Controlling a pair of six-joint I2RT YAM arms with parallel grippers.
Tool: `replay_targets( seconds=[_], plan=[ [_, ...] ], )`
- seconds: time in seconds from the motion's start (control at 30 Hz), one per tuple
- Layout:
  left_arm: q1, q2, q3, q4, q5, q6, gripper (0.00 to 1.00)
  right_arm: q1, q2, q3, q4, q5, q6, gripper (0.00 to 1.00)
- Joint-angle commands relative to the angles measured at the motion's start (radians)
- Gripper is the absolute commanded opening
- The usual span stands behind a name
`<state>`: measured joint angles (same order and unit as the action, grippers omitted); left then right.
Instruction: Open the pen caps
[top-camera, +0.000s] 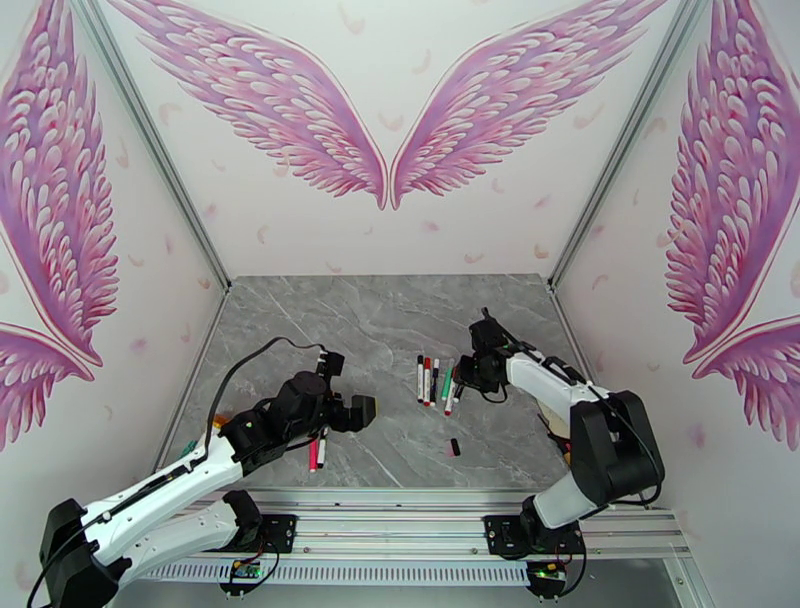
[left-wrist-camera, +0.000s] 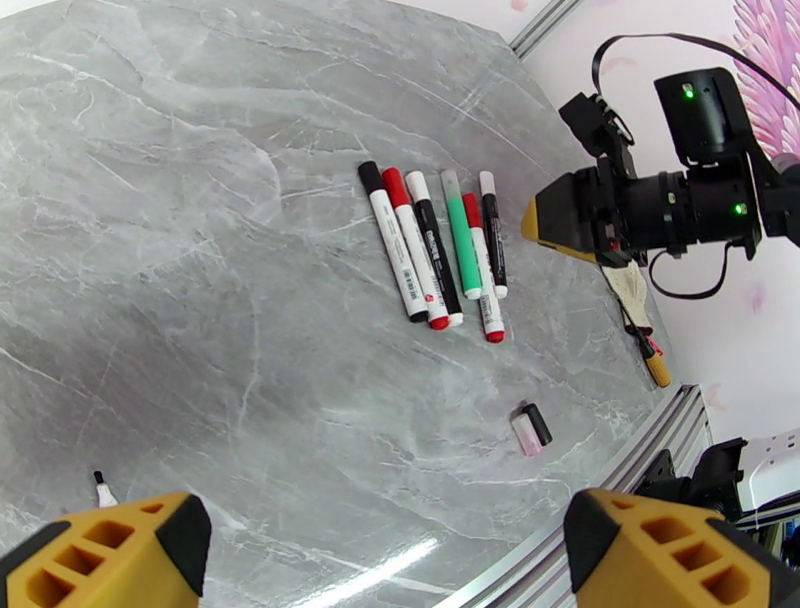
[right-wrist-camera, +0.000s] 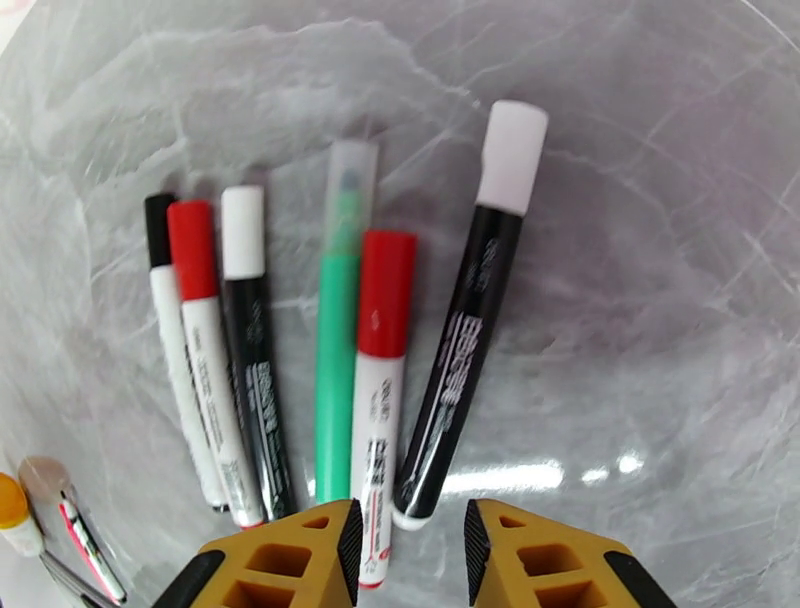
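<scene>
**Light, slick pens call for a two-point hold**

We see the pens (left-wrist-camera: 440, 255) lying side by side in a tight row on the grey marble table (top-camera: 380, 320), toward its right half, barrels touching or nearly so. The pen caps (right-wrist-camera: 385, 290) are all at the far end of the row in the right wrist view. Two loose caps (left-wrist-camera: 531, 428), one pale pink and one black, lie together well apart from the row, nearer the front edge.

The right gripper (right-wrist-camera: 412, 540) hovers just beside the near ends of the row. Its fingers are narrowly parted and nothing sits between them. The butt of the black-barrelled pen (right-wrist-camera: 455, 360) lies closest to that gap. The left gripper (left-wrist-camera: 385, 545) hangs spread wide and empty, well apart from the row.

We judge these pens to be light, stiff and smooth. A round plastic barrel will likely roll or skid if nudged from the side, and its neighbours may scatter with it. The caps probably sit on by friction, so a straight pull along the pen's length should free them. We would pinch one barrel near its middle, lift it clear, then have the other gripper take its white cap (right-wrist-camera: 512, 155) squarely across its width.
</scene>
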<state>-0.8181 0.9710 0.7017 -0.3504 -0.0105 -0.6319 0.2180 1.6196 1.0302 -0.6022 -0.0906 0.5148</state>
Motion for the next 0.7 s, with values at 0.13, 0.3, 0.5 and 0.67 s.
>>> replay_targets(
  seconds=[0.13,0.3,0.5,0.67],
  plan=[
    [0.004,0.016,-0.013,0.019,0.019,-0.008,0.99,-0.049,0.141,0.1,0.033,0.038,-0.006,0.36],
    [0.005,0.011,-0.019,0.013,0.015,-0.013,0.99,-0.06,0.21,0.127,0.056,0.04,0.007,0.36],
    [0.005,0.012,-0.024,0.006,0.008,-0.015,0.99,-0.064,0.275,0.166,0.061,0.057,0.009,0.37],
    [0.005,0.015,-0.023,0.001,0.003,-0.014,0.99,-0.064,0.306,0.189,0.049,0.068,0.006,0.34]
  ],
)
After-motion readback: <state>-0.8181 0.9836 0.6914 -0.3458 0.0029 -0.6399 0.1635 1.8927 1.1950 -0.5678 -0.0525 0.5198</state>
